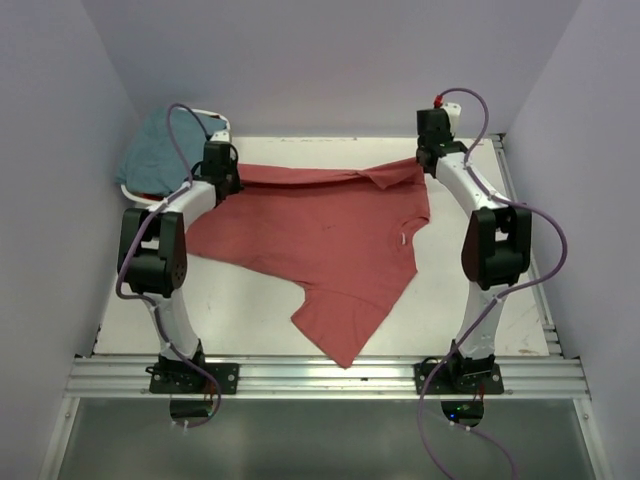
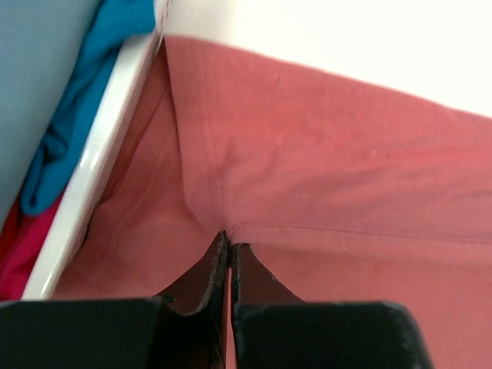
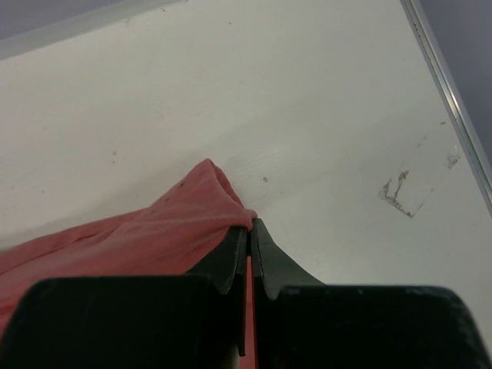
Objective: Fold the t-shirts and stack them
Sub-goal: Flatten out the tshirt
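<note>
- Two pinches on one garment: the left gripper (image 2: 228,244) is clenched on a seamed fold of the brick-red t-shirt (image 1: 320,240), just beside the white basket (image 2: 100,154). The right gripper (image 3: 250,227) is clenched on a bunched edge of the same shirt toward the far right of the table (image 1: 470,300).
- Between the two grips the shirt's far edge runs roughly straight. The rest lies spread flat, one point reaching toward the near rail.
- Thin, matte knit, light and limp by the look of it. It will likely sag and crease wherever unsupported, so hems, shoulders and corners look the surest holds.
- At far left, the teal t-shirt (image 1: 160,150) is heaped in the basket, with bright blue cloth (image 2: 84,92) and red cloth (image 2: 19,254) tucked inside its glossy, rigid rim.
- Underneath, the tabletop is hard, white and scuffed.
</note>
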You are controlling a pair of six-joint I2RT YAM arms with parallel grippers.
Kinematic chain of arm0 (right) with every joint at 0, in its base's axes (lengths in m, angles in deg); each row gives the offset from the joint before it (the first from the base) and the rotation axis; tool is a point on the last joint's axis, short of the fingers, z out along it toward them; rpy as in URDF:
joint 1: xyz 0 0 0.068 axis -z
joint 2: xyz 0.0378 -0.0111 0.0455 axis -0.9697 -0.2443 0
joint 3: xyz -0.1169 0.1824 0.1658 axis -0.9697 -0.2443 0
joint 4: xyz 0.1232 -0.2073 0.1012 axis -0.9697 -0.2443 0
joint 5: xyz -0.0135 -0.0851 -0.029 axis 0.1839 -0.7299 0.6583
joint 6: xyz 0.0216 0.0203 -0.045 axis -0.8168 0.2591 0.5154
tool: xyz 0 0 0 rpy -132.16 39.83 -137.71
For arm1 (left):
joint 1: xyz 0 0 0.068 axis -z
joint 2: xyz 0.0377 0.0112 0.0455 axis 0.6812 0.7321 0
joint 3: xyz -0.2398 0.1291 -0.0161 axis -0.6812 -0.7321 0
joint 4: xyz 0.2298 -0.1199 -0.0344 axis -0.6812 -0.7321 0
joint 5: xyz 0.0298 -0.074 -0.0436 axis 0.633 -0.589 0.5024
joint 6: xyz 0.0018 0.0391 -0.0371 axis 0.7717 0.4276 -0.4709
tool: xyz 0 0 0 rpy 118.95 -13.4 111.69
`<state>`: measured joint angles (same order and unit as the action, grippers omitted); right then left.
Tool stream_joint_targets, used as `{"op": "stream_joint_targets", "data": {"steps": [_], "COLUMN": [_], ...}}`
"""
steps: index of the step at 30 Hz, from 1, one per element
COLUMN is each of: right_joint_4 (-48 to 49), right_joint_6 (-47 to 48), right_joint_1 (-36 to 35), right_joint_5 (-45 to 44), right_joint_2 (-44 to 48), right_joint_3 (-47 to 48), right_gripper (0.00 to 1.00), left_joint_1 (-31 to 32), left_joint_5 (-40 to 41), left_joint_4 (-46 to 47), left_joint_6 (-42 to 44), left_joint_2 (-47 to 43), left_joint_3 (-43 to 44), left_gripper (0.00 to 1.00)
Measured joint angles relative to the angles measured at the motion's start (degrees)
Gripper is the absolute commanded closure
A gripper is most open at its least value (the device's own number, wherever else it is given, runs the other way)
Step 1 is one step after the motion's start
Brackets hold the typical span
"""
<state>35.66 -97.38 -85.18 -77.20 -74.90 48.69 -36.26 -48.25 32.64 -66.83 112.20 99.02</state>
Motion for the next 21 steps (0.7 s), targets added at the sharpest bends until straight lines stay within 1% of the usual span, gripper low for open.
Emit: {"op": "stream_joint_targets", "data": {"steps": [7, 10, 12, 14, 16, 19, 20, 21], "right_joint_4": [1.46, 2.51, 5.27, 8.22, 10.51, 13.31, 14.49, 15.02], "right_joint_6": [-0.11, -0.11, -0.13, -0.09, -0.09, -0.13, -0.11, -0.04], "right_joint_1": [0.28, 0.42, 0.52, 0.63, 0.70, 0.72, 0.72, 0.72], "right_joint_5": [0.24, 0.39, 1.33, 3.10, 5.42, 9.66, 11.19, 13.27], "right_joint_2": [-6.14, -6.36, -4.57, -0.72, 6.29, 21.81, 26.93, 35.36], "right_joint_3": [5.79, 5.07, 1.75, -4.44, -12.74, -25.05, -28.11, -31.80], "right_gripper": [1.00, 1.00, 1.00, 1.00, 1.00, 1.00, 1.00, 1.00], "left_joint_1": [-0.48, -0.57, -0.59, -0.61, -0.61, -0.61, -0.55, -0.33], "left_joint_5": [-0.48, -0.52, -1.03, -1.79, -3.04, -5.81, -6.95, -7.93], "left_joint_4": [0.20, 0.44, 0.92, 0.85, 1.31, 2.29, 2.45, 2.60], "left_joint_6": [0.04, 0.15, 0.33, 0.48, 0.42, -0.09, -0.09, -0.07], "left_joint_2": [6.29, 6.38, 5.73, 4.11, 0.24, -9.79, -14.84, -20.22], "left_joint_3": [10.84, 12.87, 13.05, 12.37, 9.62, 3.23, 0.61, -2.03], "left_gripper": [1.00, 1.00, 1.00, 1.00, 1.00, 1.00, 1.00, 1.00]}}
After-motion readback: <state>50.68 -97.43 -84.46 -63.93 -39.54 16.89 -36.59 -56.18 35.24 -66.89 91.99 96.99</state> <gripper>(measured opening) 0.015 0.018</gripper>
